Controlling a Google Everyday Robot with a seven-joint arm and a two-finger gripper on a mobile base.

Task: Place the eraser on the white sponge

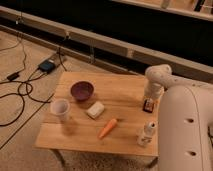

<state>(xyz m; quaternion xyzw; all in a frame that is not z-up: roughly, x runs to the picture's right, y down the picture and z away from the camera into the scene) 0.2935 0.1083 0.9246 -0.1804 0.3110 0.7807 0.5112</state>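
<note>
hand point(149, 100): down at the eraser point(148, 106), right side of the counter point(120, 92); grip state cannot be told
white sponge point(95, 109): mid-counter, well apart from the eraser, near the carrot point(107, 128)

Table point(125, 89) holds bowl point(82, 90), cup point(60, 108), sponge point(95, 109), carrot point(107, 128), bottle point(146, 133), eraser point(148, 106) under end effector point(149, 101).

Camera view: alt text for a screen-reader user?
The robot's gripper is down at the eraser near the right edge of a wooden table, apart from the white sponge at the table's middle. A purple bowl, cup, carrot and bottle also sit there.
</note>
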